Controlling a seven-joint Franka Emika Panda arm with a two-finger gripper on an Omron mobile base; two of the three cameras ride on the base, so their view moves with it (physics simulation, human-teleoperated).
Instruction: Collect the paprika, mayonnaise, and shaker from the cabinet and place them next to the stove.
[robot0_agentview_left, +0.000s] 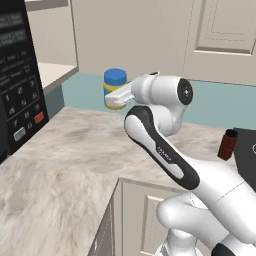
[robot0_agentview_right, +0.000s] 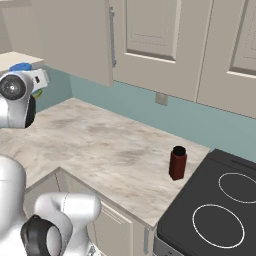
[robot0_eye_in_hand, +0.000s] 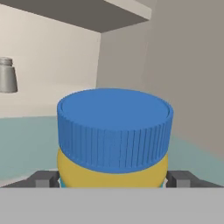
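Observation:
The mayonnaise (robot0_agentview_left: 115, 77) is a squat jar with a blue lid and a yellow body. It hangs in the air in front of the teal backsplash, just outside the cabinet (robot0_agentview_left: 54, 75). My gripper (robot0_agentview_left: 116, 98) is shut on its body. In the hand view the mayonnaise (robot0_eye_in_hand: 114, 131) sits between the two fingertips (robot0_eye_in_hand: 43, 179) of the gripper (robot0_eye_in_hand: 113, 180). The pale grey shaker (robot0_eye_in_hand: 6, 75) stands on the cabinet shelf behind it, to the left. The dark red paprika (robot0_agentview_right: 177, 162) stands upright on the counter beside the black stove (robot0_agentview_right: 220, 210).
A black microwave (robot0_agentview_left: 17, 90) with a keypad stands at the left end of the marble counter (robot0_agentview_left: 75, 150). Beige panelled cabinet doors (robot0_agentview_right: 155, 35) hang above the backsplash. Cabinet doors (robot0_agentview_left: 135, 215) sit below the counter's front edge.

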